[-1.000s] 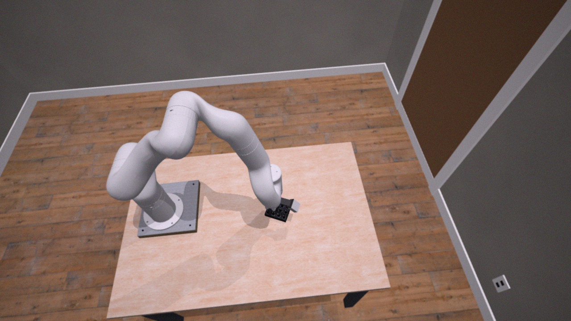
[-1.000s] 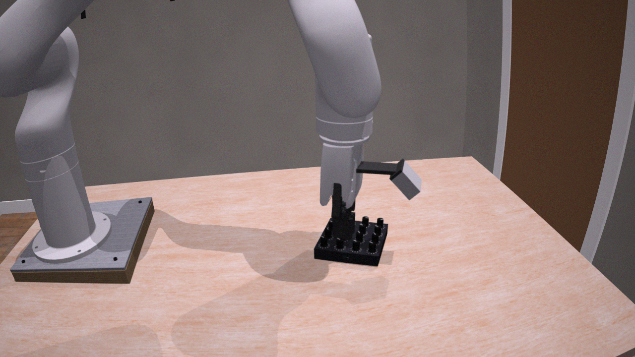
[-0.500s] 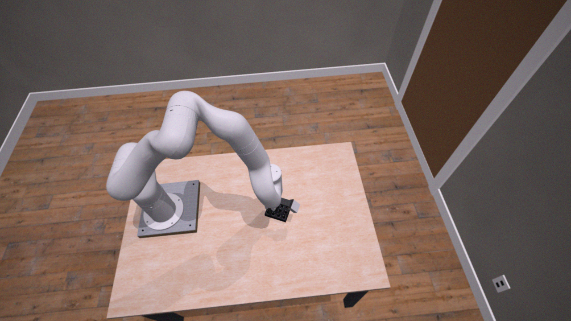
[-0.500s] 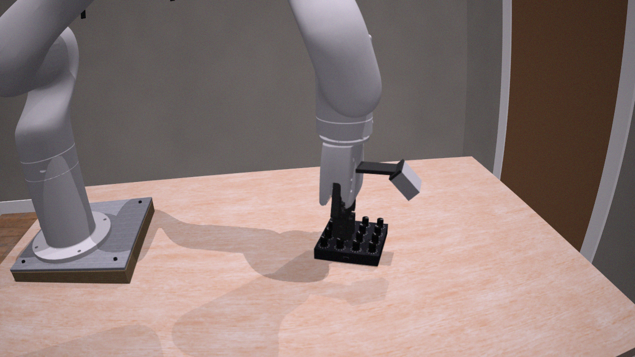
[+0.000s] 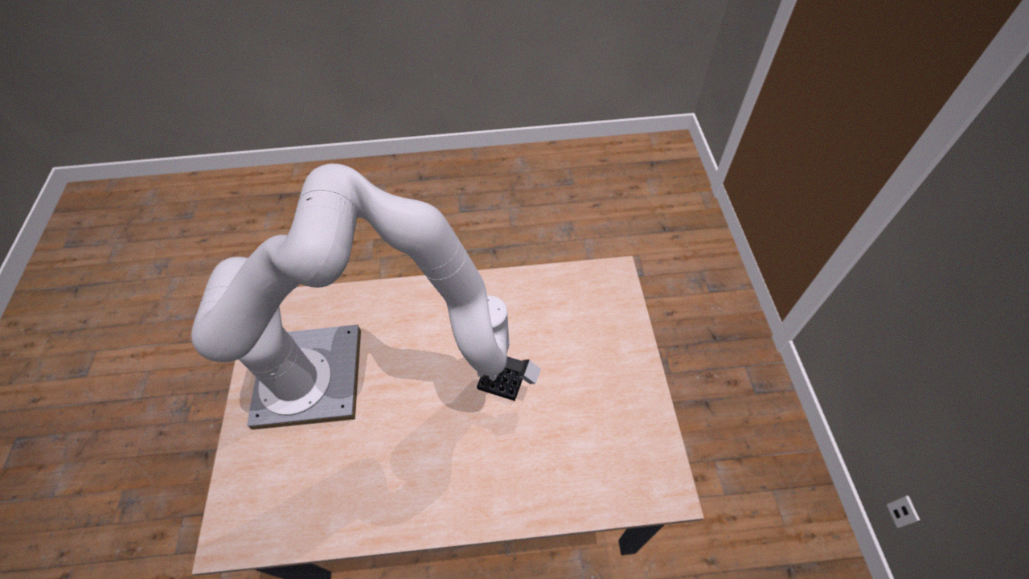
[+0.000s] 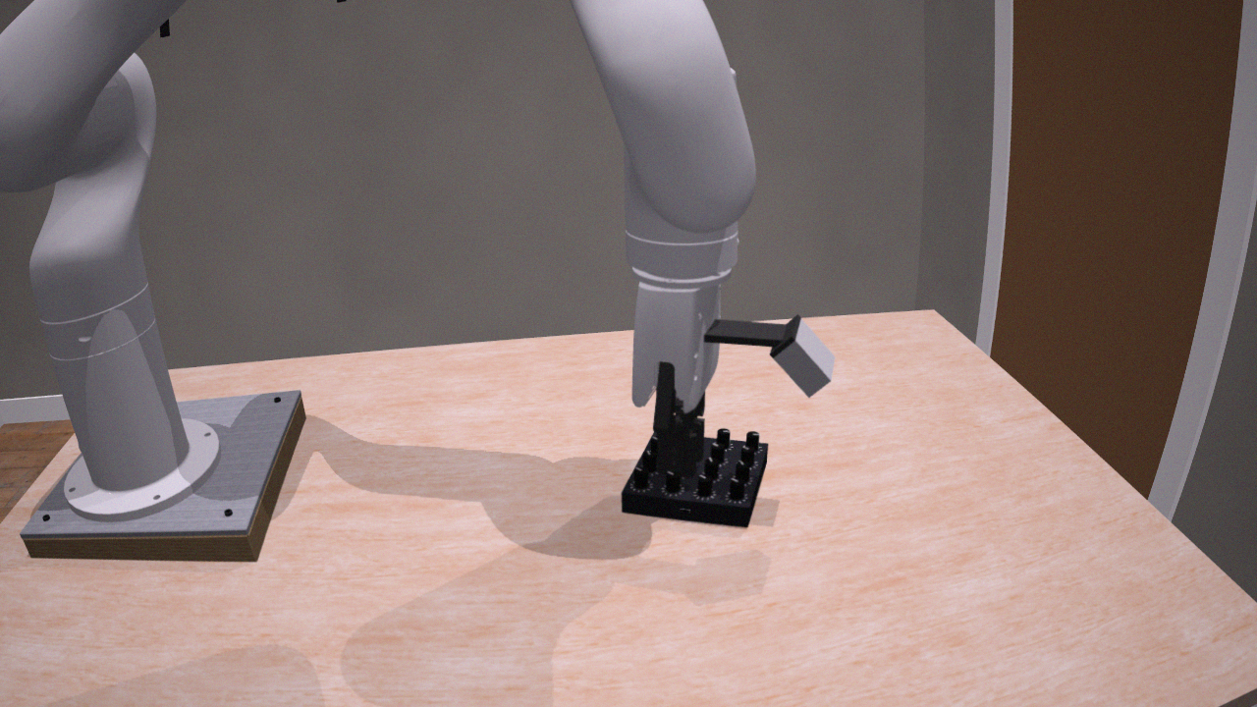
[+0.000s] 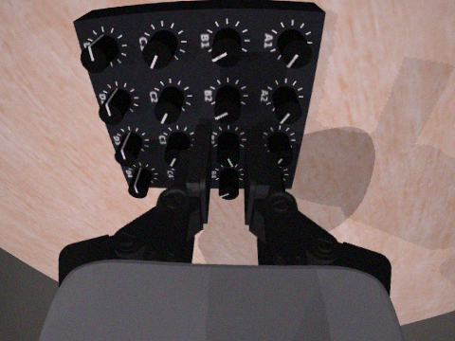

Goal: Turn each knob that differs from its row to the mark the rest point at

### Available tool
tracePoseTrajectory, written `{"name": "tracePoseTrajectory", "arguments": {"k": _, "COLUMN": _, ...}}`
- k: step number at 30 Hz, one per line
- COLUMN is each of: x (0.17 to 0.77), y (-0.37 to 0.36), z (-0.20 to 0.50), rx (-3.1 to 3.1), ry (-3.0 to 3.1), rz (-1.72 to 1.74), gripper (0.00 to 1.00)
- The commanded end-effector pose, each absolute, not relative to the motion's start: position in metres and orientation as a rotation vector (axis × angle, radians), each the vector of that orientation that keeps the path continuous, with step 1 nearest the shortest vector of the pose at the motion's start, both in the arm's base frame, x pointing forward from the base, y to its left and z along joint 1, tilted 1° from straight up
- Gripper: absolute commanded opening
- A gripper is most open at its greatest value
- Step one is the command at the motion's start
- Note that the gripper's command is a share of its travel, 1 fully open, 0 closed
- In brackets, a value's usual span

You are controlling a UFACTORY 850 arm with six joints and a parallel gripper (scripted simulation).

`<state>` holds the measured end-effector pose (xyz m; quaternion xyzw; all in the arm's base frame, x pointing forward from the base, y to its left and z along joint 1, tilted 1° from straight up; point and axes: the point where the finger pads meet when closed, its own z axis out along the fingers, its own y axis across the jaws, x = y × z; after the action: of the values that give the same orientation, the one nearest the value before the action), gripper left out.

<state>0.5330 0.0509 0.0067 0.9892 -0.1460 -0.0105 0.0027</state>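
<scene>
- Black box (image 5: 496,392) (image 6: 650,505) (image 7: 256,62) with round, white-lined knobs stands on the pale wood-grained table (image 5: 589,446) (image 6: 922,527) (image 7: 33,142), under the arm.
- Brushed grey metal faces the square base plate (image 5: 339,381) (image 6: 189,524).
- Claw (image 6: 681,465) (image 7: 228,148): slightly spread, fingers either side of knob B3 (image 7: 228,146), gaps showing beside it.
- Right in the wrist view, a dark finger hides part of row A; A4 is hard to make out.
- Upper lettering reads A1, B1, A2, B2, C2, sideways; D1's label is mostly covered.

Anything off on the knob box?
Knob B3 looks odd: its white line slants lower-right in the wrist view, while B1, B2 and B4 slant lower-left. The gripper stands open around B3. A4 and C4 are mostly hidden.
</scene>
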Motion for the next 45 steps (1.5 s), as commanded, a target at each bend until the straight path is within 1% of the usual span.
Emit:
{"name": "tracePoseTrajectory", "arguments": {"k": 1, "x": 0.534, "y": 0.051, "z": 0.007, "rx": 3.103, "ry": -0.458, "rz": -0.03, "gripper": 0.19}}
{"name": "tracePoseTrajectory", "arguments": {"k": 17, "x": 0.534, "y": 0.051, "z": 0.009, "rx": 3.103, "ry": -0.458, "rz": -0.03, "gripper": 0.19}}
{"name": "tracePoseTrajectory", "arguments": {"k": 34, "x": 0.535, "y": 0.051, "z": 0.041, "rx": 3.103, "ry": -0.458, "rz": -0.03, "gripper": 0.19}}
{"name": "tracePoseTrajectory", "arguments": {"k": 45, "x": 0.535, "y": 0.051, "z": 0.043, "rx": 3.103, "ry": -0.458, "rz": -0.03, "gripper": 0.19}}
